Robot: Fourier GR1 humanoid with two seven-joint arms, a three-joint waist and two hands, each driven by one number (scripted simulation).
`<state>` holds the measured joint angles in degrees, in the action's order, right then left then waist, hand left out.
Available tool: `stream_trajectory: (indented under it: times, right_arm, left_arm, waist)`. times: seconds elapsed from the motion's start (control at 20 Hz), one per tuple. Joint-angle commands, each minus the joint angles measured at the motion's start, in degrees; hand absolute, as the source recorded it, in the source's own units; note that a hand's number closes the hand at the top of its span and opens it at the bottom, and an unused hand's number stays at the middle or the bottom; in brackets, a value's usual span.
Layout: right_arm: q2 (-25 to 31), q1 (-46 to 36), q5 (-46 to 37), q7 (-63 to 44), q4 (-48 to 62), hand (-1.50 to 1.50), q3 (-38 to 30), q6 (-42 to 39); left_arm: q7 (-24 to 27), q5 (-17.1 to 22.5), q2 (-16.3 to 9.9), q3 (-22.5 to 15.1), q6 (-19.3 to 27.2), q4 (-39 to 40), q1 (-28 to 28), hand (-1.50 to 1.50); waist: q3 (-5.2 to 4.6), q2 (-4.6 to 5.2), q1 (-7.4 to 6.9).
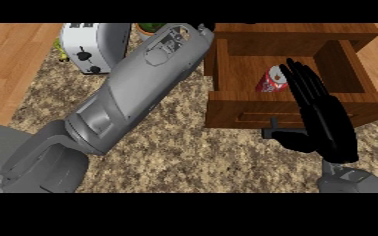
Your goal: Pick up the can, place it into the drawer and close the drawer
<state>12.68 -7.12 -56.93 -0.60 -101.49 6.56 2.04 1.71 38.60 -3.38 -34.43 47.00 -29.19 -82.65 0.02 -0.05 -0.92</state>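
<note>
One can (272, 79) lies on its side inside the open wooden drawer (235, 70), red with a silver end. Its long axis runs on a diagonal — silver end up and right, red body down and left. Its label cannot be read. The right hand (322, 115) stands flat, fingers straight, holding nothing, in front of the drawer. The left forearm (136, 87) crosses the speckled counter (199, 155); its hand is hidden. One white toaster (83, 46) stands behind.

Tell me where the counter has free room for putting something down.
Free: the counter between the left forearm and the drawer front. Crowded: the drawer, holding the can, with the right hand before it; top left, by the toaster.
</note>
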Motion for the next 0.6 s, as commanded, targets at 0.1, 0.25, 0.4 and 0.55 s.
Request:
stream_trajectory:
  times: [0.1,0.25,0.4,0.55]
  right_arm:
    - [-3.0,-4.9,-2.0,4.2,15.7,-1.50,-2.0,9.2]
    - [-2.9,-5.6,-3.7,4.9,20.7,-1.50,-3.5,12.7]
    - [-2.9,-11.7,-4.9,4.7,28.2,-1.50,-5.2,13.9]
    - [-3.3,-12.1,-5.4,7.0,33.5,-1.50,-6.1,18.1]
  left_arm:
    - [-5.1,-2.3,-5.7,0.4,-1.7,-4.0,0.9,-1.50]
    - [-8.3,-4.2,-8.4,-1.4,0.7,-11.2,4.7,-1.50]
    - [-9.4,-3.8,-12.1,-0.6,-1.3,-15.7,7.3,-1.50]
    - [-11.1,-5.3,-12.9,-1.6,-0.8,-17.9,8.4,-1.50]
  waist:
    - [0.03,0.07,-0.12]
    - [0.01,-0.33,-1.00]
    - [0.00,-0.22,-2.03]
    - [0.04,-0.07,-1.43]
